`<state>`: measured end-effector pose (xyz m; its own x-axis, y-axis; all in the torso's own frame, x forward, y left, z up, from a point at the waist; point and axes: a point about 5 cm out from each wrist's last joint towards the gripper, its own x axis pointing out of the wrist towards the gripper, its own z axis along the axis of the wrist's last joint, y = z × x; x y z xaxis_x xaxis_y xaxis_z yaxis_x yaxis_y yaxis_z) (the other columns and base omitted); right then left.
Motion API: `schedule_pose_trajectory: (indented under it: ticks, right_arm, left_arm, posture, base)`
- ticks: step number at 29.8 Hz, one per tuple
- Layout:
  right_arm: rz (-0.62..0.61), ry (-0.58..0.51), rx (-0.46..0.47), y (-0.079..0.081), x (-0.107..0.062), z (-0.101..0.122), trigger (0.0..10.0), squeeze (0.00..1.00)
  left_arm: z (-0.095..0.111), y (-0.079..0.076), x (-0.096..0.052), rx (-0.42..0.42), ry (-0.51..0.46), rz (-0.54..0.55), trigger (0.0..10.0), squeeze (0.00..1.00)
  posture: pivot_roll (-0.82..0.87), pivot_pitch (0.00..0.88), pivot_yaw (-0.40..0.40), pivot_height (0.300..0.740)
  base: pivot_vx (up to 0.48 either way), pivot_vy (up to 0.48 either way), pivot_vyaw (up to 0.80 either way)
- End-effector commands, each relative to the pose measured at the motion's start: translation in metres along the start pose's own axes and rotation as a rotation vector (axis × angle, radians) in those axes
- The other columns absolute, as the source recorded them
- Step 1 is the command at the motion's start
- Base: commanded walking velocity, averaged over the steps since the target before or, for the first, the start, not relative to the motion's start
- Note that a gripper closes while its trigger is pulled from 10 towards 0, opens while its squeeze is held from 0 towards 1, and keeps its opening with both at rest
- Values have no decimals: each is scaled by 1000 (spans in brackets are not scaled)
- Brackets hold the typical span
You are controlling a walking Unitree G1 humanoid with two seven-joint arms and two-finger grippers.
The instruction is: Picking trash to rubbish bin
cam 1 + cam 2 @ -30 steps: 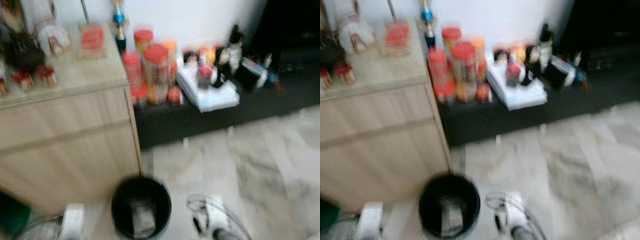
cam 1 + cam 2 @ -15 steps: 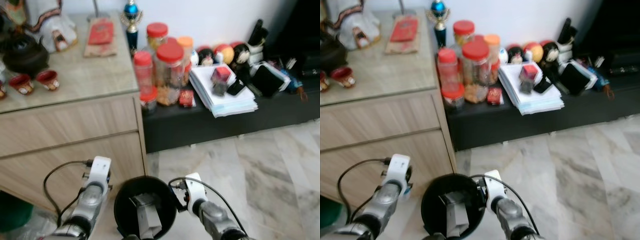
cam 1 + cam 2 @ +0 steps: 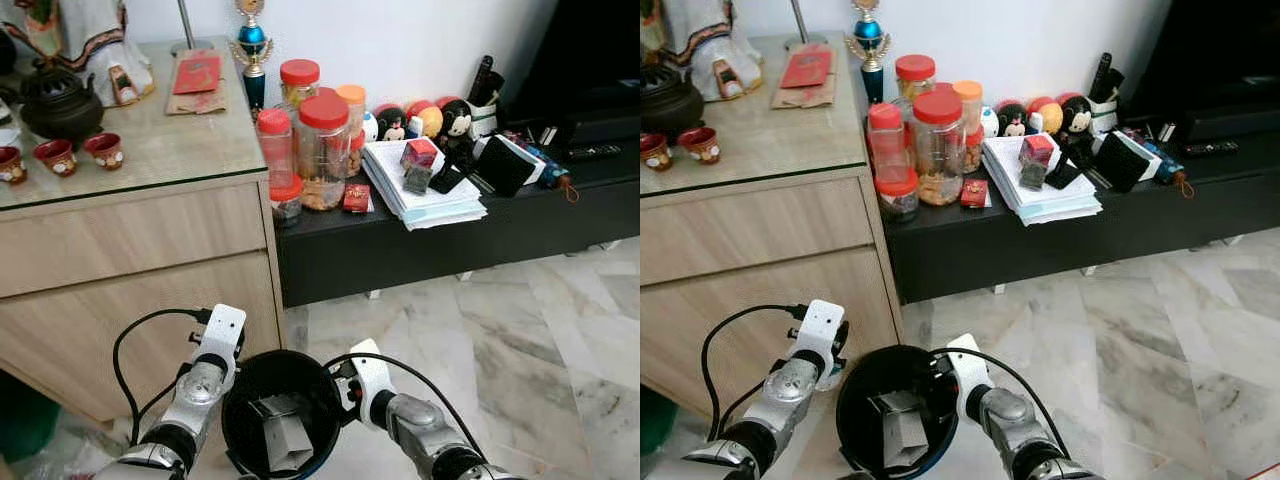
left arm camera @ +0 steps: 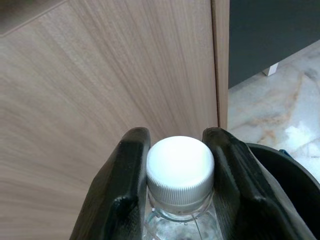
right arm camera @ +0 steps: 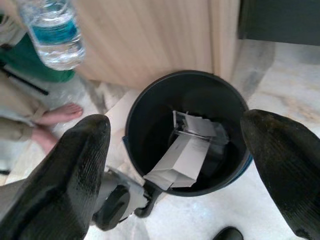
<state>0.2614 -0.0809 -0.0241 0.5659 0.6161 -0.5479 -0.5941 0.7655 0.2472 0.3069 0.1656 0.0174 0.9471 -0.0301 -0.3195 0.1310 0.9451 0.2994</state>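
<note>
Holding: left gripper [image 4: 177,200] clamps bottle [image 4: 180,172] by its cap, beside bin [image 3: 283,412] rim, for dropping.
Right gripper [image 5: 180,165]: spread wide, empty, above bin.

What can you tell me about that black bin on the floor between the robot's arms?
The black bin is a round, open-topped bucket of what looks like plastic, standing upright on the marble floor just in front of the wooden cabinet. It has no lid. Inside lie a pale folded carton and a clear plastic package. The left gripper holds a clear bottle beside its rim; the right gripper hangs open above it.
</note>
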Motion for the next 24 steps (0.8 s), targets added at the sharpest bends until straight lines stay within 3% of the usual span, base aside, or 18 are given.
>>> schedule_pose_trajectory:
  ticks: [1, 14, 19, 20, 24]
  right_arm:
    - [42, -32, -37, 2, 2, 11, 10000, 0]
    - [104, -39, -84, 8, 5, 17, 10000, 0]
    - [93, -39, -85, 8, 5, 16, 10000, 0]
    - [73, -34, -90, 7, 5, 14, 10000, 0]
    - [-22, -20, -64, 0, 1, 5, 10000, 0]
  left_arm:
    - [5, 2, 2, 8, -24, 7, 10000, 1000]
    - [10, 4, 2, -5, -67, 13, 10000, 1000]
    - [3, 9, 0, 5, -37, 32, 10000, 1000]
    - [-1, 10, -1, 9, -18, 37, 10000, 0]
    - [-23, 16, -10, 20, 69, 59, 10000, 0]
  posture:
    - [109, 109, -25, 740]
    - [110, 126, -33, 740]
    - [116, 128, -32, 740]
    - [115, 127, -31, 740]
    - [117, 128, -28, 740]
  base:
    - [0, 0, 0]
    - [0, 0, 0]
    - [0, 0, 0]
    - [0, 0, 0]
    - [0, 0, 0]
